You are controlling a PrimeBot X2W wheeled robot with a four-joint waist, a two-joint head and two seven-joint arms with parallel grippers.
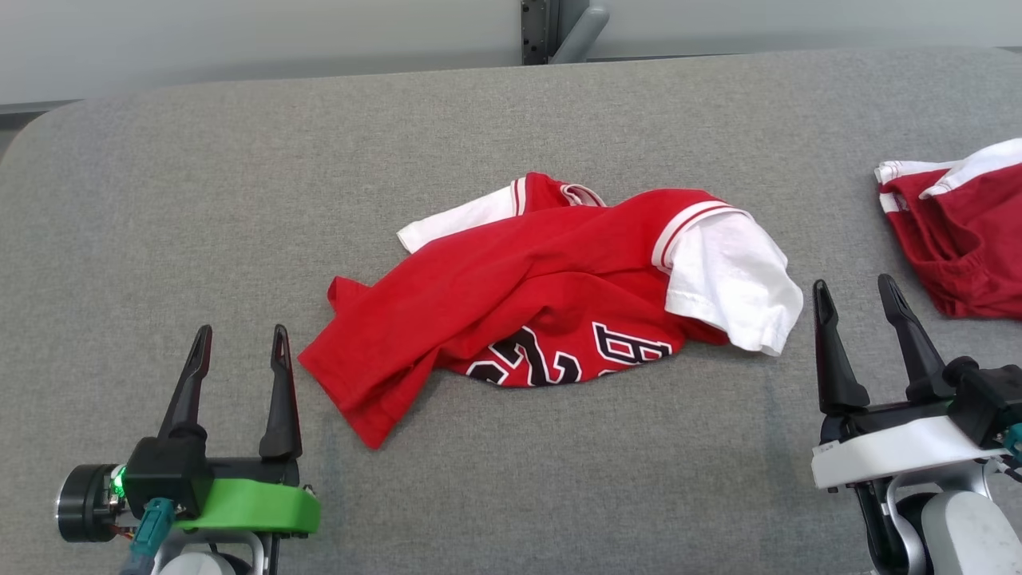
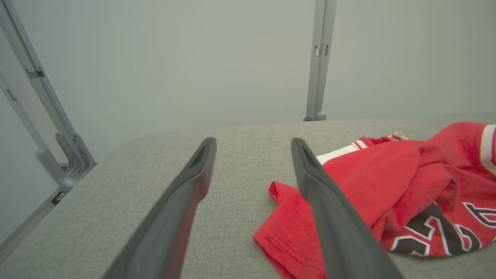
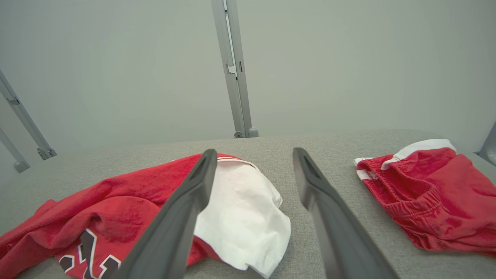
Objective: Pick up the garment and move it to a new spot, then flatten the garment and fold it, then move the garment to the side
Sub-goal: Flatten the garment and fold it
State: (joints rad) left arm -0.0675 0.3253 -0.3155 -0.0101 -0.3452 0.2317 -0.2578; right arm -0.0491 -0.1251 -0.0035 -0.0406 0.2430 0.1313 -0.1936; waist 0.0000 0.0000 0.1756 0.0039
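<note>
Grey fabric tabletop (image 1: 160,200) bears a crumpled red jersey (image 1: 519,279) mid-frame. Left gripper (image 1: 243,329) and right gripper (image 1: 853,281), both wide and empty, should pinch hem corner (image 1: 355,403) and white sleeve (image 1: 730,279) together.

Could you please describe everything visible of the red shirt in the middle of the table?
The red shirt is a knit jersey with white sleeves, red-and-white striped trim and black, white-edged lettering, partly hidden. It lies crumpled at the centre of the grey padded table, touching only that. The open left claw and right claw sit clear of it.
</note>
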